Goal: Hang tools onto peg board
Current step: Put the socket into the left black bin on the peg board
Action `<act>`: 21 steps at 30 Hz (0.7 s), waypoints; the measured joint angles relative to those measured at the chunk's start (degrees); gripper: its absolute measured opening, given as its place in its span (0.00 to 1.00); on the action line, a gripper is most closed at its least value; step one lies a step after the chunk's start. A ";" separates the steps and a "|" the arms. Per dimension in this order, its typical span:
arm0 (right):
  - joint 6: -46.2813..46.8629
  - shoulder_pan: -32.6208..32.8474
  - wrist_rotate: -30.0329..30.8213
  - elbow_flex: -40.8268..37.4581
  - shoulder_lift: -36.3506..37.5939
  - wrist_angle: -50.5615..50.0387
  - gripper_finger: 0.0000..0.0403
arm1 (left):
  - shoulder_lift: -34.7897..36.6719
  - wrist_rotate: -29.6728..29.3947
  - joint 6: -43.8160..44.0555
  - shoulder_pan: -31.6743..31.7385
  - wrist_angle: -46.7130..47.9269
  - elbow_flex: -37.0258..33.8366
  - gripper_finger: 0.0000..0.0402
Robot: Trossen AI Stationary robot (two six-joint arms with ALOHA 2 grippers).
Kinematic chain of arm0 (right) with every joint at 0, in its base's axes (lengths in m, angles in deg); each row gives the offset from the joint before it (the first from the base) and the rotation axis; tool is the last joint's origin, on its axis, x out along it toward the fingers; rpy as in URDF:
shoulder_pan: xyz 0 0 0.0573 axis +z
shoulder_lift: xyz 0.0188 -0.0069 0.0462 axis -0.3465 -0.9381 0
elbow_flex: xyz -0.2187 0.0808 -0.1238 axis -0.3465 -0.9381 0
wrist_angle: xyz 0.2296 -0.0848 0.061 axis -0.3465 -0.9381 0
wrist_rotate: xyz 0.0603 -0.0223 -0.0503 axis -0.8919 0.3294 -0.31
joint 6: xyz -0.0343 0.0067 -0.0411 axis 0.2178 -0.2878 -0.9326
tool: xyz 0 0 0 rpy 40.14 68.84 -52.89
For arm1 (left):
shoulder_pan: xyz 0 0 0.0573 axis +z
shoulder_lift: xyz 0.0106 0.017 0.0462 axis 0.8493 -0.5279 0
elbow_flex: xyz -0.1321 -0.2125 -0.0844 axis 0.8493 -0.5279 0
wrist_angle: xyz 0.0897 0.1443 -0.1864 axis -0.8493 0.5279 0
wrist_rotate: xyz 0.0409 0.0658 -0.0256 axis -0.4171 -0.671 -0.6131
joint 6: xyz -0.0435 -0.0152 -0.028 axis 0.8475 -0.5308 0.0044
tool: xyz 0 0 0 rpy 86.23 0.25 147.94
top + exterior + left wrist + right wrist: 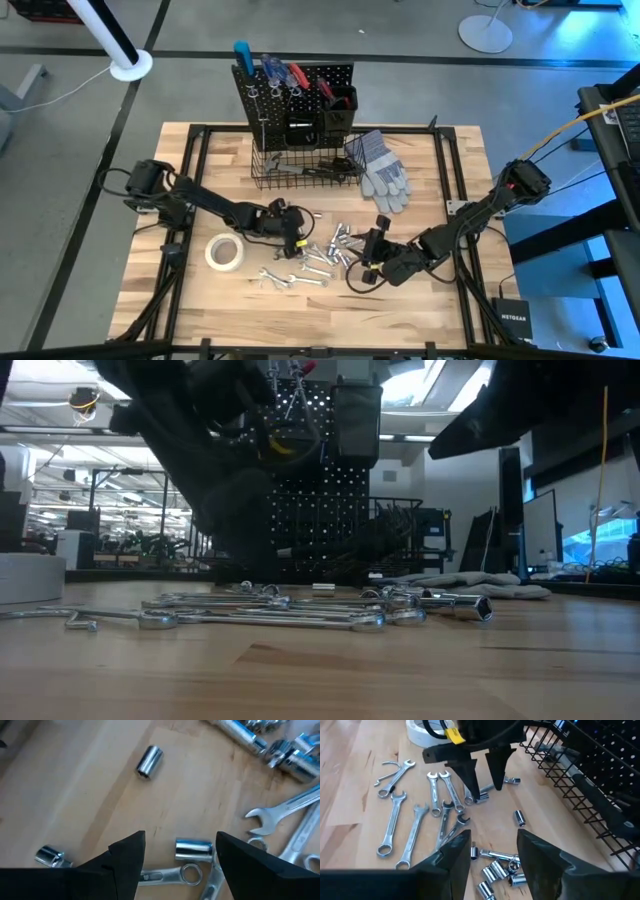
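The black peg board (pixel 295 90) stands upright at the far side, with several red- and blue-handled tools on it and a wire basket (pixel 305 168) at its base. Silver wrenches (pixel 415 825) and small sockets (pixel 495 870) lie flat on the wooden table. My left gripper (pixel 181 837) is open and slants down over the pile. Its fingers stand on either side of a short silver socket (pixel 193 848) that lies on its side. My right gripper (pixel 495 834) hovers open above the sockets, facing the left gripper (pixel 485 785).
A white tape roll (pixel 225 252) lies flat left of the wrenches. Grey work gloves (pixel 382 170) lie right of the basket. A lone socket (pixel 150 761) rests apart on bare wood. Black frame rails (pixel 452 190) run along the table's sides.
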 joint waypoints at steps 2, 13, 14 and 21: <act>0.05 0.03 -0.51 0.00 0.00 -0.04 0.41 | -0.65 0.80 -0.01 0.33 -0.77 0.00 0.58; -0.33 -0.01 -1.26 -0.01 0.00 -1.28 0.41 | -1.88 1.02 0.21 0.64 -0.90 0.00 0.56; -0.33 -0.01 -0.88 -0.02 0.00 -1.52 0.41 | -1.87 1.02 0.15 0.75 -0.76 0.00 0.55; -0.40 -0.01 -0.34 -0.01 0.00 -1.79 0.41 | -1.84 1.49 0.55 1.37 -1.55 -1.17 0.42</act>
